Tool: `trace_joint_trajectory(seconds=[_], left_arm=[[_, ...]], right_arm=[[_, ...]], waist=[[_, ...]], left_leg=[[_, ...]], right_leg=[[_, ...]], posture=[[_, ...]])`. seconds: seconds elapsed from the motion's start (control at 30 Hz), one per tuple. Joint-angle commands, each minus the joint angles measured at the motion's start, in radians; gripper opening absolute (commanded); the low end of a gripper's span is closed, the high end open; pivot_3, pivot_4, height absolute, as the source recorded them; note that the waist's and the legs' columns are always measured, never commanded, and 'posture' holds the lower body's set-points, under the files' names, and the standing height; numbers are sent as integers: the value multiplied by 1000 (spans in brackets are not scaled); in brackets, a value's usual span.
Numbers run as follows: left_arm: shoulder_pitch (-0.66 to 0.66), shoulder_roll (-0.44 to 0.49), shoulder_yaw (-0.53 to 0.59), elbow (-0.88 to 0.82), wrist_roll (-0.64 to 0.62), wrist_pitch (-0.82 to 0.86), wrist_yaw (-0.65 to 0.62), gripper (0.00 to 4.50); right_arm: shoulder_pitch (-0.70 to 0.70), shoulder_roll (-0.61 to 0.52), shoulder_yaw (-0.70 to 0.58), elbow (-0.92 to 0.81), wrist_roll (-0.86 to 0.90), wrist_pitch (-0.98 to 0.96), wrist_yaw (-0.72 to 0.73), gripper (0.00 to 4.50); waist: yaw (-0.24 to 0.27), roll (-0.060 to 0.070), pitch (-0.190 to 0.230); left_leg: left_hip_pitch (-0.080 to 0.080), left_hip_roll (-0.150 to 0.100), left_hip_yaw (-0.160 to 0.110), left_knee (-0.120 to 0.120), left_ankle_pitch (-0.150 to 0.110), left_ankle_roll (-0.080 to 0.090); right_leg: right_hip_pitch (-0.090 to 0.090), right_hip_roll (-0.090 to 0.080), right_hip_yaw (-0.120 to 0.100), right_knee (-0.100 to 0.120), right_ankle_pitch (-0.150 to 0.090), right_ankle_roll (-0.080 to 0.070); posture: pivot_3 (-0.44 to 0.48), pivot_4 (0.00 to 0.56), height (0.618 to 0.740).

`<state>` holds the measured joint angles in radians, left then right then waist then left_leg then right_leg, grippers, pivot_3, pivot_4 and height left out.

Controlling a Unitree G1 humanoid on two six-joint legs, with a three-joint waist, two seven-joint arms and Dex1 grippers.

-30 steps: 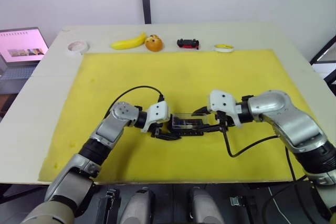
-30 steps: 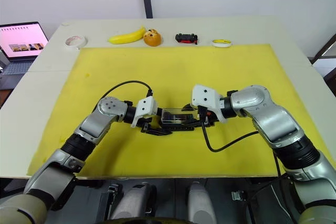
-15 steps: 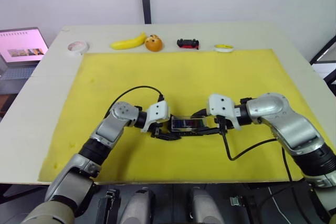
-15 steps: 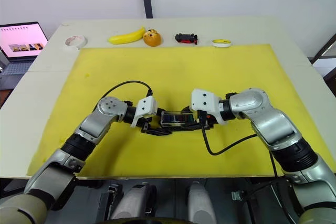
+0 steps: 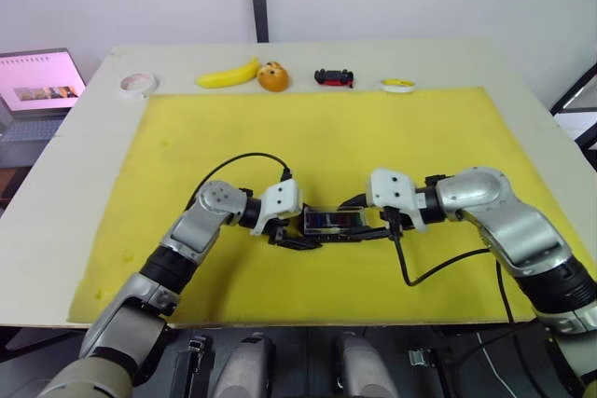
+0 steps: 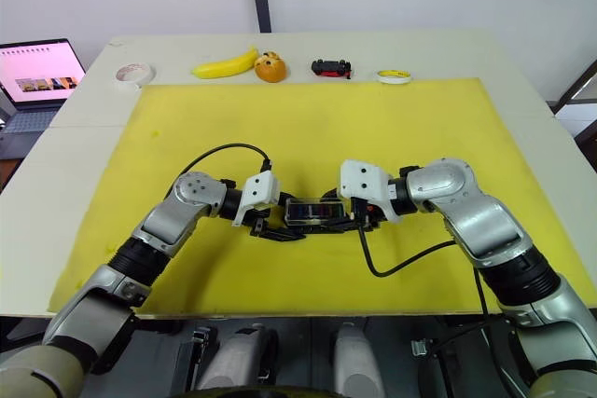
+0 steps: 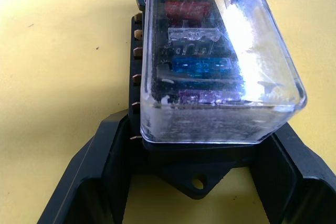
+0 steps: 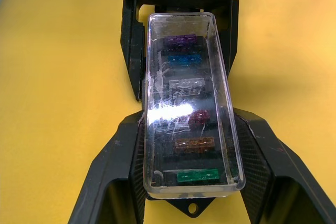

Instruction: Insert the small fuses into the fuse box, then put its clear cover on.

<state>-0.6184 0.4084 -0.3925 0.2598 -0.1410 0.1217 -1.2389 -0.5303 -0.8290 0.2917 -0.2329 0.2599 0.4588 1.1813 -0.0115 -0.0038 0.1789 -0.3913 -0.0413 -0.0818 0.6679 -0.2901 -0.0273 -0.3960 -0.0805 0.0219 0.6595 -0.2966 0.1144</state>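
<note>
The black fuse box (image 5: 333,223) lies on the yellow mat (image 5: 326,137) in front of me, between my two grippers. The clear cover (image 8: 185,109) sits over it. Through the cover I see the small fuses in a row: green (image 8: 197,175), olive-brown, red (image 7: 187,9), grey, blue (image 7: 202,65) and purple (image 8: 181,40). My left gripper (image 5: 295,236) holds the box's left end, its fingers (image 7: 100,182) against the base. My right gripper (image 5: 372,228) holds the right end, with its fingers (image 8: 118,171) pressed to both long sides of the cover.
Along the table's far edge lie a white tape roll (image 5: 137,84), a banana (image 5: 229,74), an orange (image 5: 273,76), a black-and-red toy car (image 5: 334,76) and a small yellow-white ring (image 5: 398,85). A laptop (image 5: 37,81) stands far left. Black cables loop by both wrists.
My right gripper has moved slightly down, and the clear cover has come down over the fuse box. The left gripper has stayed put.
</note>
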Motion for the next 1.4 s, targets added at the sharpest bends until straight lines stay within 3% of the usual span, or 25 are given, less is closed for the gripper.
trace_joint_trajectory(seconds=[0.03,0.2,0.97,1.23,1.4], left_arm=[[19,0,-7,-31,3,2,-17,2562],[22,-1,-6,-35,3,5,-17,2562],[16,-13,-1,-35,2,15,-21,2562],[20,-12,1,-41,-3,20,-26,2562],[17,-14,3,-39,-9,25,-38,2562]], right_arm=[[-7,-5,-13,15,-9,13,10,1698],[-9,-9,-27,1,1,28,14,4008],[-36,10,-70,-34,10,67,-31,4008],[-9,0,-156,-120,119,118,-7,4008],[45,55,-211,-143,214,133,-33,4008]], waist=[[0,0,0],[0,0,0],[0,0,0],[1,0,0],[0,0,0]], left_leg=[[0,0,0,0,0,0],[0,0,0,0,0,0],[0,0,0,0,0,0],[0,0,0,0,0,0],[0,0,0,0,0,0]], right_leg=[[0,0,0,0,0,0],[0,0,0,0,0,0],[0,0,0,0,0,0],[0,0,0,0,0,0],[0,0,0,0,0,0]], posture=[[0,150,740],[0,150,740],[0,150,740],[0,150,740],[0,150,740]])
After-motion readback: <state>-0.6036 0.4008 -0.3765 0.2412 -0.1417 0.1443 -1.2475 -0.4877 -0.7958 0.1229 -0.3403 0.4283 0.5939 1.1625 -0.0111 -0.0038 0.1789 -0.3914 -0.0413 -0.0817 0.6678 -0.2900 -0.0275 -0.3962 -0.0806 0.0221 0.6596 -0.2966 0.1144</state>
